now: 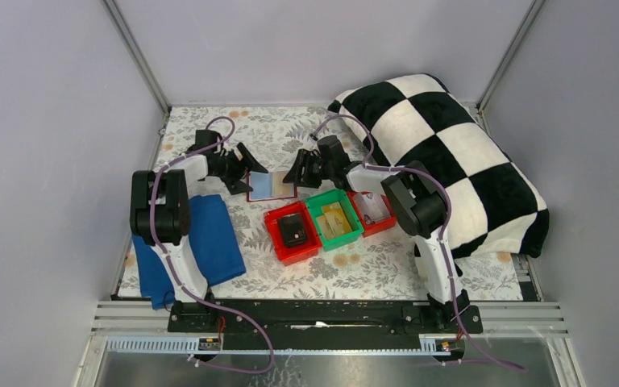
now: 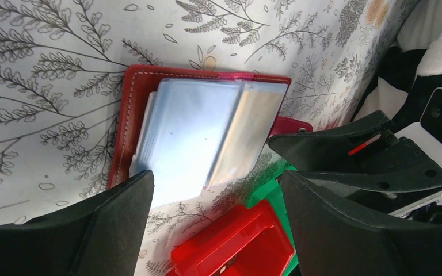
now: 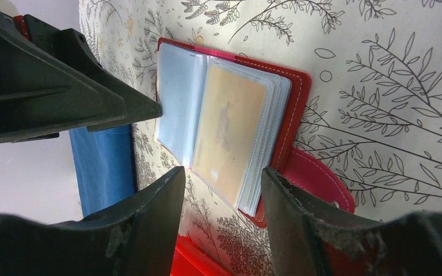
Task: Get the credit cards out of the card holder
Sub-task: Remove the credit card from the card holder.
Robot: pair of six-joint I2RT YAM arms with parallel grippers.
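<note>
1. Floral-print tablecloth (image 1: pixel 322 278) covers the work surface inside plain grey walls. The overhead view shows a checkered cushion (image 1: pixel 451 153) beyond the right arm and a blue cloth (image 1: pixel 209 234) beside the left arm.
2. The card holder (image 1: pixel 272 187) lies open and flat on the tablecloth. It sits between the two grippers, just past the tips of both.
3. Left gripper (image 1: pixel 251 181): fingers spread wide, nothing between them. Its own camera shows the card holder straight ahead. One fingertip (image 2: pixel 132 195) overlaps the near corner of the pale blue sleeves (image 2: pixel 201 132); contact cannot be confirmed.
4. Right gripper (image 1: pixel 294 173): fingers spread, gripping nothing. Its own camera shows the card holder ahead of the tips, with the red strap tab (image 3: pixel 316 178) just beside one finger.
5. The left wrist view shows a cloudy pale blue sleeve and a tan one. The right wrist view shows a yellow-tan card (image 3: pixel 230 126) behind the top sleeve.
6. Credit cards: a pale tan card can be made out among the sleeves in the right wrist view.
7. Overhead view, on the near side of the right gripper:
   - a red bin (image 1: pixel 272 234) holding a black box (image 1: pixel 294 230)
   - a green bin (image 1: pixel 334 196) holding yellow-tan pieces (image 1: pixel 334 219)
   - a second red bin (image 1: pixel 375 228), partly hidden under the right arm
</note>
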